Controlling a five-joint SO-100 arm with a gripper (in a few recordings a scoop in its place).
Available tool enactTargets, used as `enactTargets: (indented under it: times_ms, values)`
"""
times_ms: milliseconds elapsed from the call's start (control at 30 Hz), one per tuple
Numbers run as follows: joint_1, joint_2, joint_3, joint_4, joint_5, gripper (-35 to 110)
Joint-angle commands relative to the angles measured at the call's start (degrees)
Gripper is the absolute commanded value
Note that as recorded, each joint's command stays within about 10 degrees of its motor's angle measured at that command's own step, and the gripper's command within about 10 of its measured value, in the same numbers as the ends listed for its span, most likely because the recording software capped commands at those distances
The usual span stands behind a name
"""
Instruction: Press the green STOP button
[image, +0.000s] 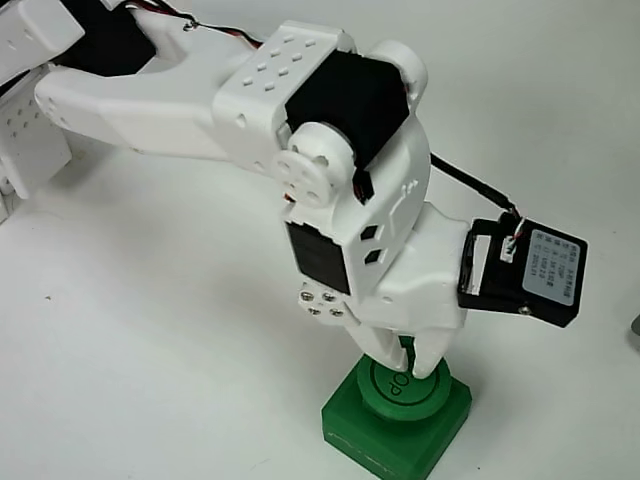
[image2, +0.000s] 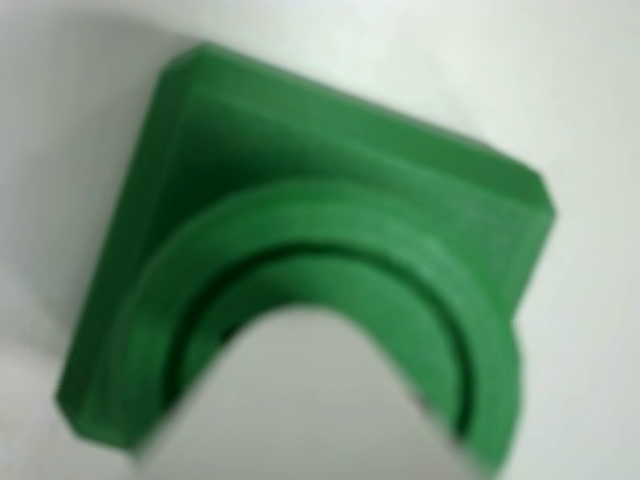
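Item: the green STOP button (image: 398, 412), a round cap on a wider square base, standing on the white tabletop (image: 150, 360) near the lower edge of the fixed view, right of centre. In the wrist view the green STOP button (image2: 330, 180) sits close under the camera, blurred, one base corner pointing up and right.

Item: the gripper (image: 410, 362), white, pointing straight down on the cap. Its fingers (image: 425, 358) look drawn together with only a thin slit between them, grasping nothing; the tips appear to touch the cap's top, over part of the lettering. In the wrist view a pale blurred shape, likely one of the fingers (image2: 310, 400), covers the cap's middle.

Step in hand, as we judge it: the press itself. Contact looks made; we cannot tell whether the cap is depressed.

Handling notes: we would push straight down along the cap's axis, keeping the tips near the centre so the cap does not tilt or bind. The base is free-standing, so sideways force could slide it. We would keep the fingers clenched as one blunt tip.
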Motion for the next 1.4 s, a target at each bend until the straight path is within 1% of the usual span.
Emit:
enactTargets:
  times_ms: [0, 567, 1367]
  values:
    - [-0.35, 0.97, 1.76, 0.70, 0.53, 0]
    - [0.88, 0.97, 14.68, 0.70, 2.29, 0]
    - [0.88, -1.58, 13.62, 0.70, 0.88, 0]
